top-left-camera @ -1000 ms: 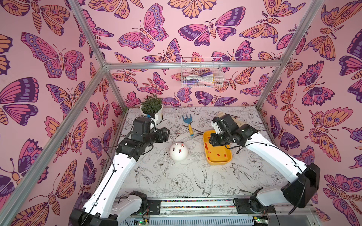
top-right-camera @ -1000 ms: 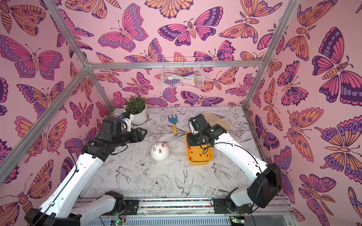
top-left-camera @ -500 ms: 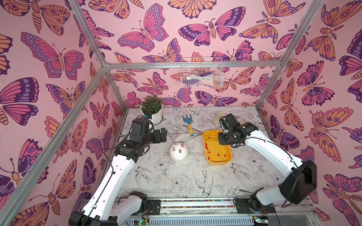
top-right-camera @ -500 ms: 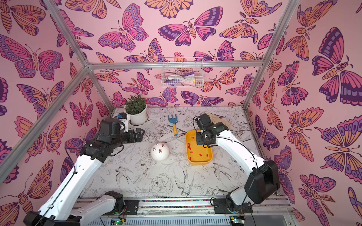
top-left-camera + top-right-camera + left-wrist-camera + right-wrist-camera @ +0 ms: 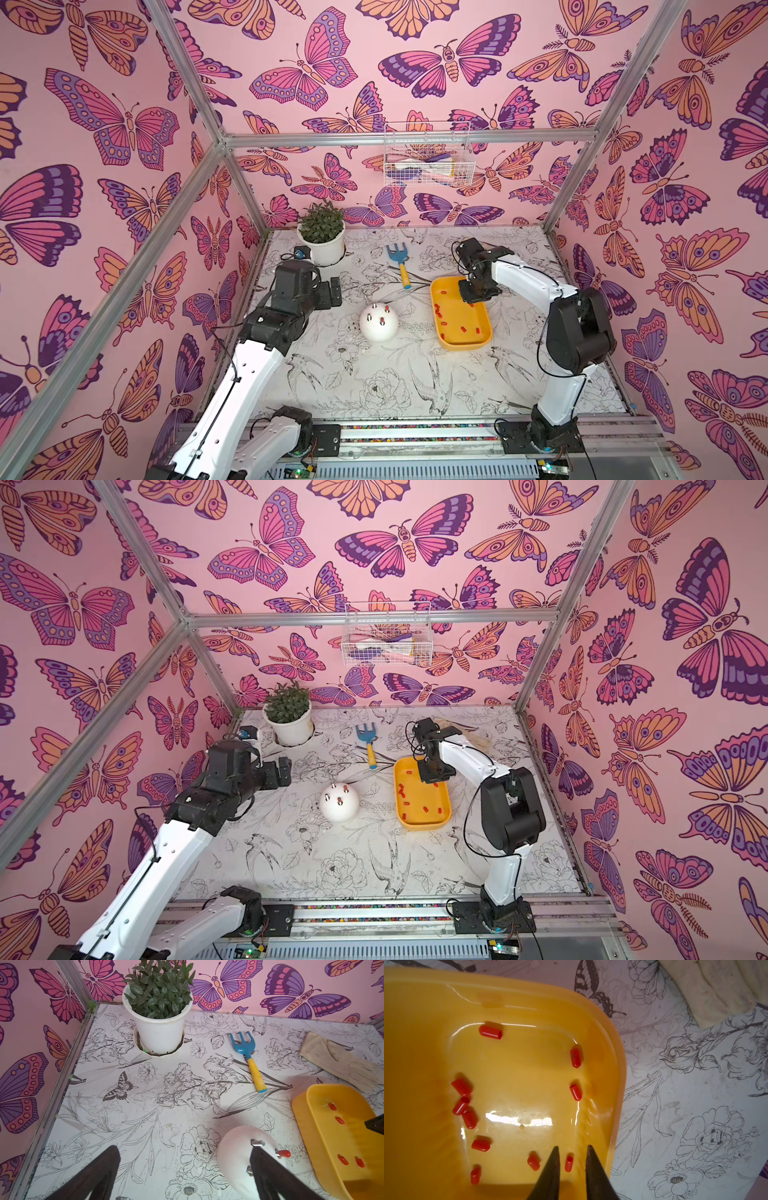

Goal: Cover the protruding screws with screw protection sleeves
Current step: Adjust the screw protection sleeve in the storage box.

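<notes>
Over the yellow tray [image 5: 612, 1053], the right claw [image 5: 573, 1146] sits slightly open above one red sleeve [image 5: 568, 1164], holding nothing; a crooked squeeze could flick it away.

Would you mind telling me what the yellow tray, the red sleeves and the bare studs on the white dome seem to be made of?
Yellow tray: likely glossy moulded plastic, given its bright highlights. Red sleeves: probably soft rubber or vinyl, hollow with open ends, faint sheen. Bare studs: metal, by their silvery shine.
</notes>
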Controlling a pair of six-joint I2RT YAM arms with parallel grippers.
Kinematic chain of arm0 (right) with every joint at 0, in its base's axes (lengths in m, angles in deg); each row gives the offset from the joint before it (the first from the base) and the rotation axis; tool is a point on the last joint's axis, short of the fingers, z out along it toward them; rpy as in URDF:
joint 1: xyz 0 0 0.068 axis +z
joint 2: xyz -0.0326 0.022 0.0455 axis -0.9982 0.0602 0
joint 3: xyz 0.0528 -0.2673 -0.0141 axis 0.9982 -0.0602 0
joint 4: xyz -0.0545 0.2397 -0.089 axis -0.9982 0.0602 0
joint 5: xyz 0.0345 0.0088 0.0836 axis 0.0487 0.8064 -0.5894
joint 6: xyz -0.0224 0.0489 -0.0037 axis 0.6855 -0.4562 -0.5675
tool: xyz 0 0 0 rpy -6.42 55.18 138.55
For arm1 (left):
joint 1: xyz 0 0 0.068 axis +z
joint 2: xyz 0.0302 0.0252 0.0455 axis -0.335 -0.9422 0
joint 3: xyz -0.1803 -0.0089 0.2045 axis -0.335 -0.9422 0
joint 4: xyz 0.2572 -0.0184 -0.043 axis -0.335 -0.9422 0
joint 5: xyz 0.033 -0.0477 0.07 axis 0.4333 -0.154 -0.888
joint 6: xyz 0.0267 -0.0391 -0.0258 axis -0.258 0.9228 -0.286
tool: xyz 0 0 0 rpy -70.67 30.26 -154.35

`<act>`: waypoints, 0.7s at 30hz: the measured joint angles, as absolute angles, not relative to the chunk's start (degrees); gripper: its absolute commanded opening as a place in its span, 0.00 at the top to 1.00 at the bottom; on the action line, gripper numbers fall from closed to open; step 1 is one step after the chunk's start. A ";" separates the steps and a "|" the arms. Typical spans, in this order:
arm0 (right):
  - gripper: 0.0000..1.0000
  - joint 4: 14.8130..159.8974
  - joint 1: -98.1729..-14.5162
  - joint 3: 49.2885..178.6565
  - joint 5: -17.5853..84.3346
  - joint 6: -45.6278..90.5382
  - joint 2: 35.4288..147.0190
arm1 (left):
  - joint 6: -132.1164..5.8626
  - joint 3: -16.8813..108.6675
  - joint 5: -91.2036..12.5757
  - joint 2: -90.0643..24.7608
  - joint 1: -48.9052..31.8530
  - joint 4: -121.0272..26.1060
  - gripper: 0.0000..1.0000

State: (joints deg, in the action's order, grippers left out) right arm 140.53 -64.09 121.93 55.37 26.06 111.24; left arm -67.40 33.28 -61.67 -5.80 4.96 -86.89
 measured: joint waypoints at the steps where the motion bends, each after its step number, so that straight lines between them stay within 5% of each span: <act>1: 0.76 140.58 -64.20 122.19 55.61 26.39 111.85 | -67.46 33.26 -62.02 -5.82 5.03 -86.91 0.00; 21: 0.76 139.83 -65.47 124.92 55.90 29.45 119.24 | -67.66 33.19 -63.01 -6.11 6.19 -86.73 0.00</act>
